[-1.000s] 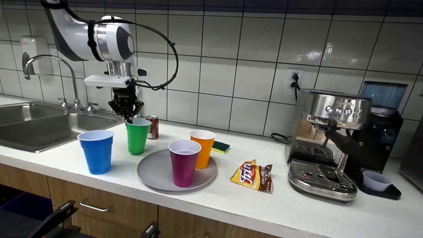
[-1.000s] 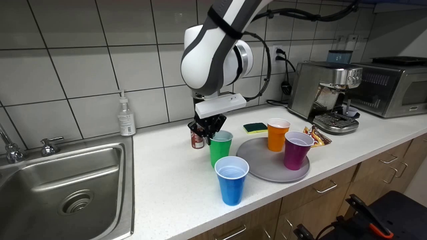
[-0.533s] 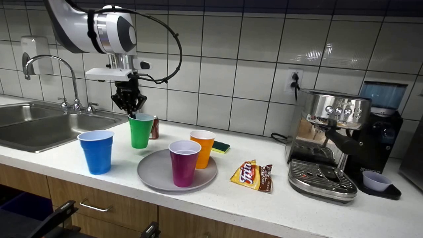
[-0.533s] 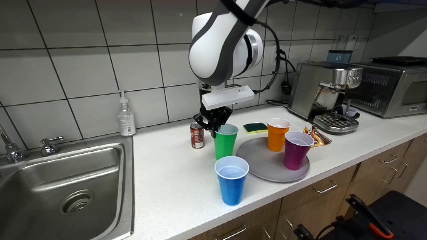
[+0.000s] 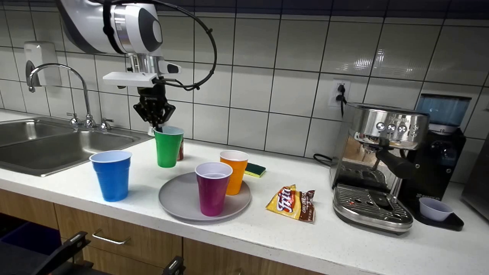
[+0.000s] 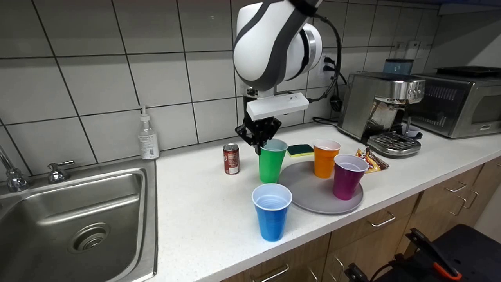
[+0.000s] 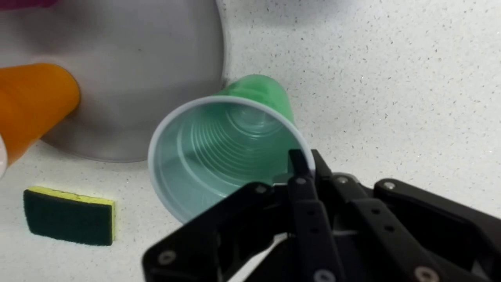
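Cup [image 5: 169, 148], green, below pincer [image 7: 310, 157] clamping its rim, one jaw inside, one outside

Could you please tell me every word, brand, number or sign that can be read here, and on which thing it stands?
"Frit", its ending unclear: on the snack bag; the rest of its lettering is blurred.
Too small or blurred to read: marks on the pump bottle, red can, coffee machine, coffee grinder, countertop oven and hand.
No text shows on the green cup.
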You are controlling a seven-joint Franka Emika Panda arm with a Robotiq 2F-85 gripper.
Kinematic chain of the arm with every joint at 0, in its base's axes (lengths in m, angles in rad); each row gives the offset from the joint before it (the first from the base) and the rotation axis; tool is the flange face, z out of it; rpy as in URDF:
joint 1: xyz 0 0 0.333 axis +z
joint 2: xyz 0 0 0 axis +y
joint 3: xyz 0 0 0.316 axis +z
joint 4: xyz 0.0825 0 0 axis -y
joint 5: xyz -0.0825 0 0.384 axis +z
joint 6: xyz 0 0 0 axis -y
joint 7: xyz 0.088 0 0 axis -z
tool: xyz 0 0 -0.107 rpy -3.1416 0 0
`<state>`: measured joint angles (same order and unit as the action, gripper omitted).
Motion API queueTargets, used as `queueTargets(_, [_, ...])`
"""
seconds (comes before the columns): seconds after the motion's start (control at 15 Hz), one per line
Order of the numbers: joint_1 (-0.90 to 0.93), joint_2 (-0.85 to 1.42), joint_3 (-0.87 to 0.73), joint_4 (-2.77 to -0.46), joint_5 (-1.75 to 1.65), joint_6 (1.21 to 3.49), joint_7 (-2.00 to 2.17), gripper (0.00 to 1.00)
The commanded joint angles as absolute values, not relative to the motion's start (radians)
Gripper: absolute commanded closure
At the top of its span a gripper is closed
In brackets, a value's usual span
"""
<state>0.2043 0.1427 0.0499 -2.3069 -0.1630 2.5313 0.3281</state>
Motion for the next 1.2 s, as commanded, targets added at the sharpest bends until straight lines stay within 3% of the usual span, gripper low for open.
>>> queueTargets(0.0, [0.169, 0.098, 0.057, -2.336, -0.149, 2.528, 0.294, 0.99])
queueTargets(1.13, [0.109, 0.154, 0.015, -2.294, -0.168, 2.537, 0.305, 0.99])
